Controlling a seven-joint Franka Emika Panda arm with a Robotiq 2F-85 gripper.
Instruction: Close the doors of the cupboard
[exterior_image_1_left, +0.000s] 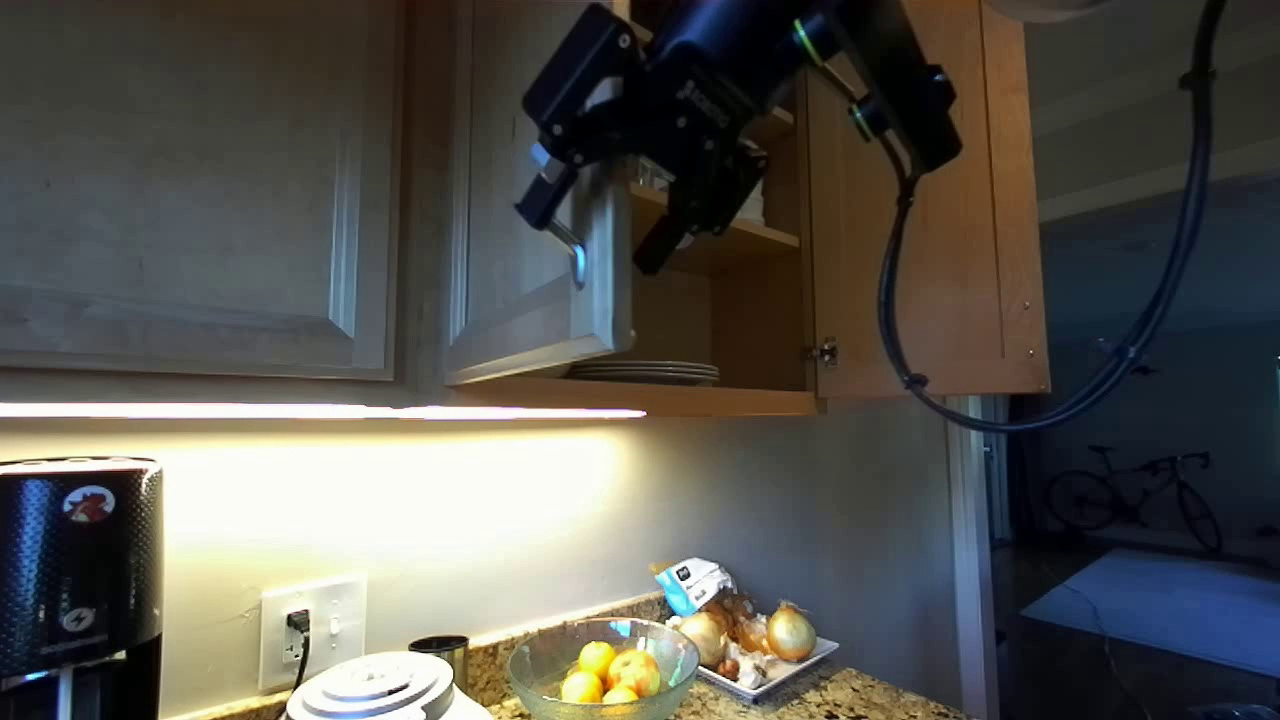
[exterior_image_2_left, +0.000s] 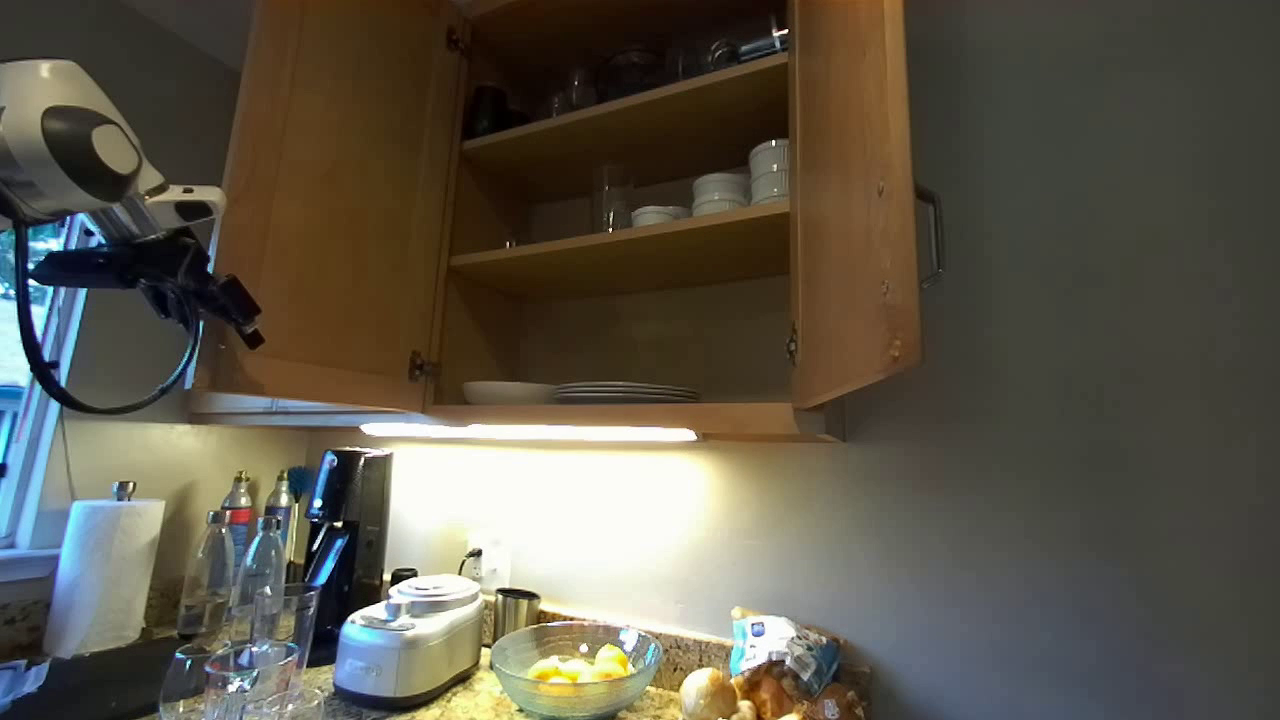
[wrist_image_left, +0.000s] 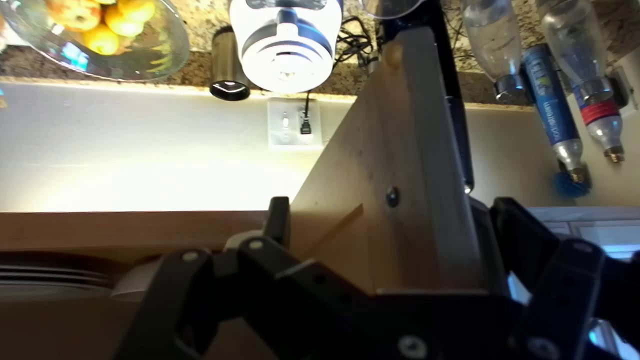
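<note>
Pincer (exterior_image_1_left: 592, 238) is spread, w/ its fingers (exterior_image_1_left: 655, 248) on the two sides of the near door (exterior_image_1_left: 515, 265): the free edge of this door lies betw. them, & I see no grasp on it. The outer finger is just beside the handle (exterior_image_1_left: 579, 266); if they touch, I can't tell. The inner finger looks apart from the edge. Prob. this placing is chosen b/c the outer finger can push the door inward w/o any tight hold, while the inner one can prevent the edge from escaping. The cupboard (exterior_image_1_left: 740, 402) lies beyond the pincer, & its far door (exterior_image_1_left: 950, 260) stands ajar too, well apart from the pincer. So neither door is closed; the far one must prob. wait its turn. Plates (exterior_image_1_left: 645, 373) rest inside the cupboard, lower than the pincer, so IMO they should not block the swing. As for pose, the arm (exterior_image_2_left: 100, 165) slants down toward the pincer from above, on the room side, w/ a cable (exterior_image_1_left: 1000, 427) hanging in a loose loop; one should watch that this loop doesn't catch on the near door.
</note>
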